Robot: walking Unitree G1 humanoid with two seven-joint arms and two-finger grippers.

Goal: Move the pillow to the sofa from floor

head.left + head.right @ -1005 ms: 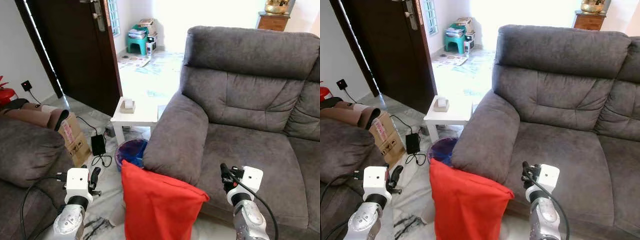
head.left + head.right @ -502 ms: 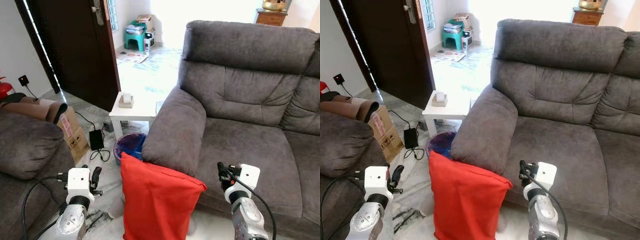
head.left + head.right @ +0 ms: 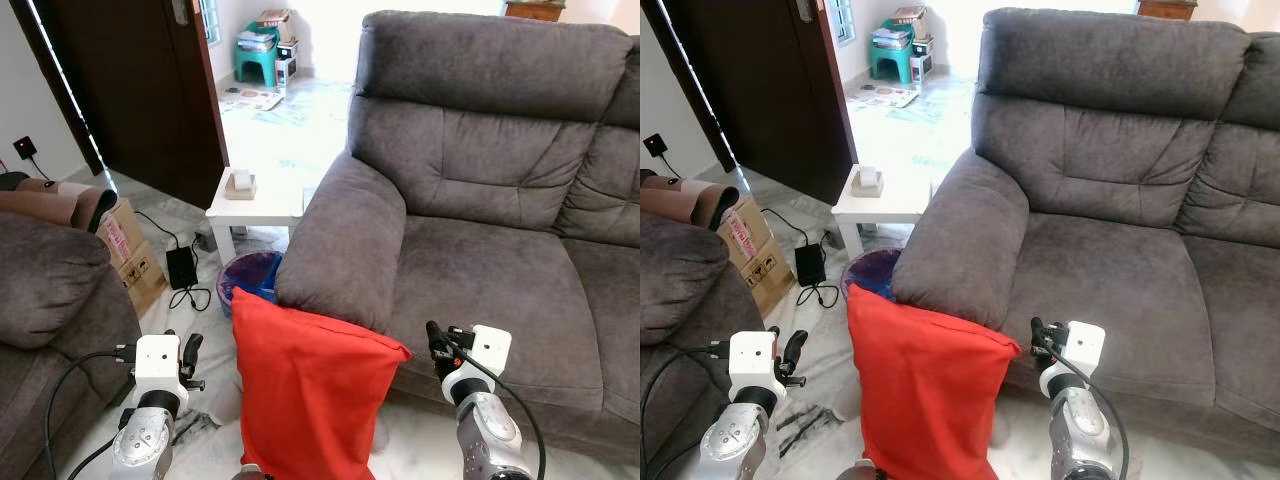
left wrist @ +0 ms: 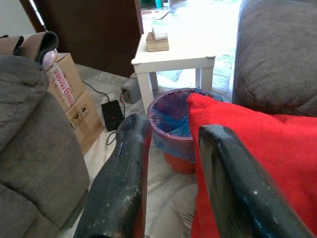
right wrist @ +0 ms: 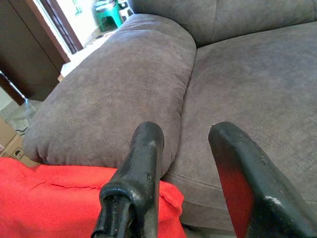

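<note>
Down by our feet, in the left eye view, the red pillow (image 3: 305,395) stands up on the floor (image 3: 215,420). Its top edge leans on the front of the sofa (image 3: 470,180) arm. Our left gripper (image 3: 188,352) is beside the pillow on one side, and our right gripper (image 3: 436,339) is beside it on the other. Neither one touches it. A blue bin (image 3: 250,280) sits behind the pillow, next to a small white table (image 3: 255,200). A second ago the pillow looked lower and closer to the bottom of the picture. Now we see more of it, and the sofa seat shows more too. The whole room slid the same way, so we think our head moved and the pillow did not. The pillow has not been lifted yet.

The right eye view shows the same things, with the pillow between our two arms.

Looking along the left wrist, the two black fingers (image 4: 121,183) are spread apart with nothing in them. The red pillow fills the space past one finger, very near. The bin and the table are farther on, with a box (image 4: 74,94) to the side.

Looking along the right wrist, the fingers (image 5: 141,173) are spread wide and hold nothing too. The pillow's top edge lies just under the sofa arm. We think we must reach in and pinch the pillow next.
</note>
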